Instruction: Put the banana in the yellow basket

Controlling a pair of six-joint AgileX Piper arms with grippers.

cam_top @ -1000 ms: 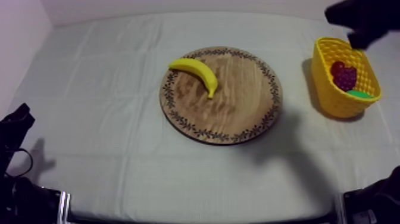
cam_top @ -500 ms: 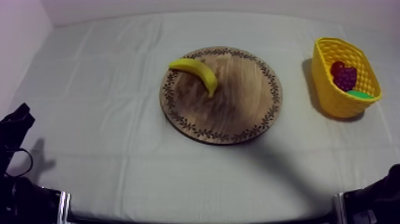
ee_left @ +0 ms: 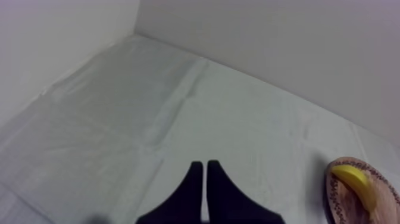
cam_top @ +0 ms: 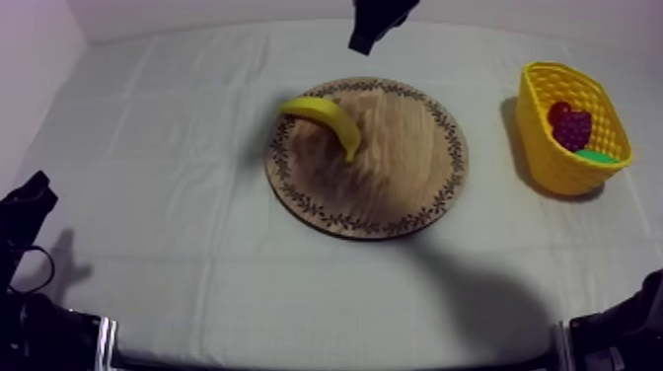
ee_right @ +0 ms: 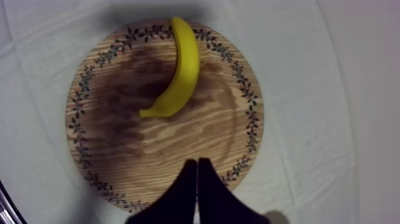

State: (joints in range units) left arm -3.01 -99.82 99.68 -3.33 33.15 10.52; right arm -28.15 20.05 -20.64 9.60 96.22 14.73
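Note:
A yellow banana (cam_top: pixel 326 120) lies on the left far part of the round wooden board (cam_top: pixel 395 173) in the middle of the table. The yellow basket (cam_top: pixel 552 163) stands at the right, apart from the board. My right gripper (cam_top: pixel 361 43) hangs above the board's far edge. In the right wrist view its fingers lie together as a narrow wedge (ee_right: pixel 197 163) over the board's rim (ee_right: pixel 235 173), shut on nothing, with the banana (ee_right: pixel 180 68) farther across the board. My left gripper (ee_left: pixel 205 168) is shut low at the left of the table (cam_top: pixel 30 195), where the banana (ee_left: pixel 356 180) shows far off.
The basket holds a bunch of purple grapes (cam_top: pixel 573 129), a small red fruit (cam_top: pixel 558 110) and something green (cam_top: pixel 596 155). Grey-white cloth (cam_top: pixel 168 148) covers the table around the board. A wall rises behind the table's far edge.
My right arm was over the basket a second ago, left the top view, and now hangs over the board's far edge. Banana, board, basket and left arm stayed put.

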